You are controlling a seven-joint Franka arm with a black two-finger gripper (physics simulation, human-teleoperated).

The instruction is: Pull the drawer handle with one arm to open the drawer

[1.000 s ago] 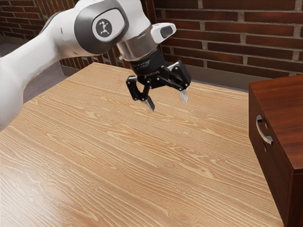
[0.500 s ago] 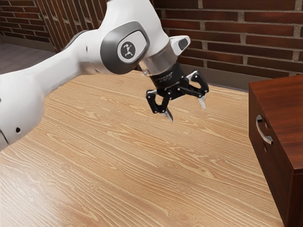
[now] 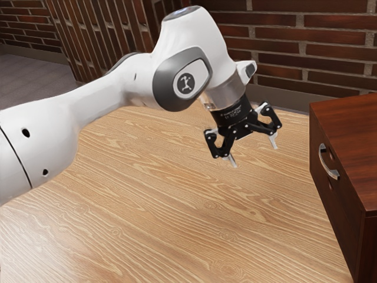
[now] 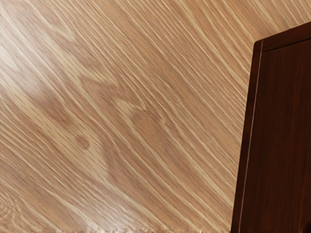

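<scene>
The black two-finger claw (image 3: 254,154) hangs in the air at the end of a white, rounded robot arm (image 3: 118,100), its two silver-tipped fingers (image 3: 234,163) spread apart with nothing between them. In the exterior view the claw tilts downward above a light oak-grain wooden table (image 3: 147,200) without touching it. Beyond the claw, toward the exterior view's right and slightly lower, stands a dark reddish-brown wooden cabinet (image 3: 347,121). On the cabinet face turned toward the claw is a curved silver metal drawer handle (image 3: 327,162), set horizontally on the drawer front (image 3: 333,188), which looks flush with the cabinet. The claw is apart from the handle, with bare table between them. Behind the claw runs a red brick wall (image 3: 306,35). In the wrist view, the pale wooden table (image 4: 121,121) lies under the hand, and an upright dark side of the cabinet (image 4: 277,145) stands at the right edge.
</scene>
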